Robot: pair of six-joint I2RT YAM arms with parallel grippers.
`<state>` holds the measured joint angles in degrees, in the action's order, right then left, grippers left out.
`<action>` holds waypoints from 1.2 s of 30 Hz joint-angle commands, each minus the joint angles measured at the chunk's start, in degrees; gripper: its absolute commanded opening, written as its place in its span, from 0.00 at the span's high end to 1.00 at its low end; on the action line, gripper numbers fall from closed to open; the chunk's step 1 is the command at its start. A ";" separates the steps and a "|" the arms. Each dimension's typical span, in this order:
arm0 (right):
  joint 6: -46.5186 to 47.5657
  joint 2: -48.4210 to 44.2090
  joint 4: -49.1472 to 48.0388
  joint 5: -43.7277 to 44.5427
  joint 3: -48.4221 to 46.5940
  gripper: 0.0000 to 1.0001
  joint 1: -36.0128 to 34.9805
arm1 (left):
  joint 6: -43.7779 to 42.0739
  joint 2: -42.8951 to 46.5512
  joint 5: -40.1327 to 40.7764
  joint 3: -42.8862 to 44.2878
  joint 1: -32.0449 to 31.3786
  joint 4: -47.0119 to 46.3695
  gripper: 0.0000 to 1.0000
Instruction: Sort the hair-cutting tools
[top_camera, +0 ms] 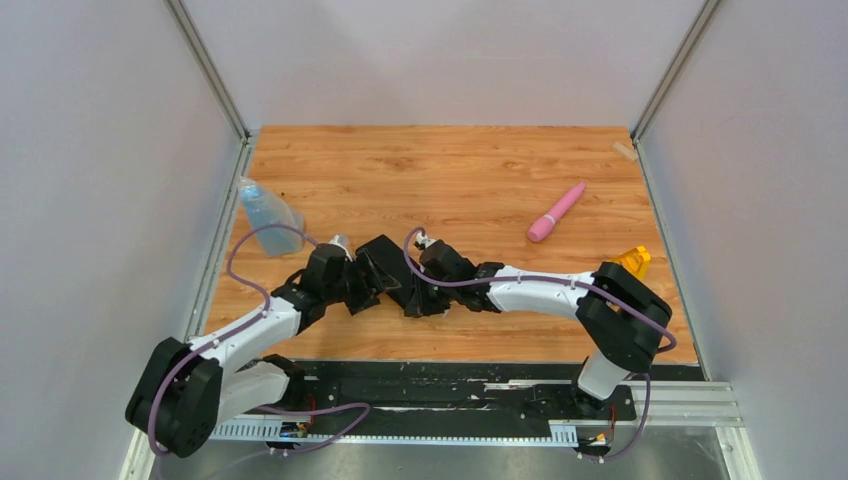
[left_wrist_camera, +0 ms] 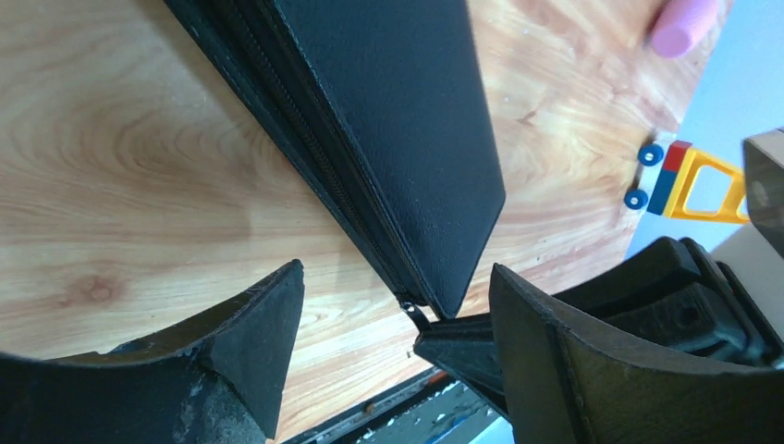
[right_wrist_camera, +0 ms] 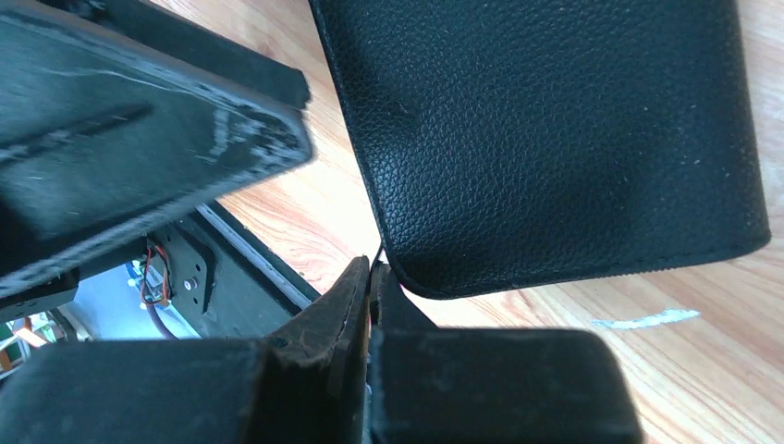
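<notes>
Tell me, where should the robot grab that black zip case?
By its thin zippered edge near the corner, coming from the side. The black case is a wide, slim slab, likely too broad to span across its face, but its edge fits between fingers. The left end effector stands open around that corner; the right end effector pinches the zip pull.

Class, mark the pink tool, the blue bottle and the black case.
pink tool (top_camera: 558, 211), top external view, mid-shaft
blue bottle (top_camera: 268, 220), top external view, body
black case (right_wrist_camera: 555, 129), right wrist view, leather face
</notes>
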<state>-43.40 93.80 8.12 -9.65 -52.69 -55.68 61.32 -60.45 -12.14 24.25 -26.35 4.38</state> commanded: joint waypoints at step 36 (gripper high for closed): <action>8.15 -22.35 9.41 4.92 18.12 1.00 15.08 | -8.32 -19.84 -9.87 4.87 3.41 -7.35 0.99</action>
<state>-38.74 70.76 11.70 -6.52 -34.00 -42.74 61.06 -79.81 -26.68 29.06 -25.63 -6.70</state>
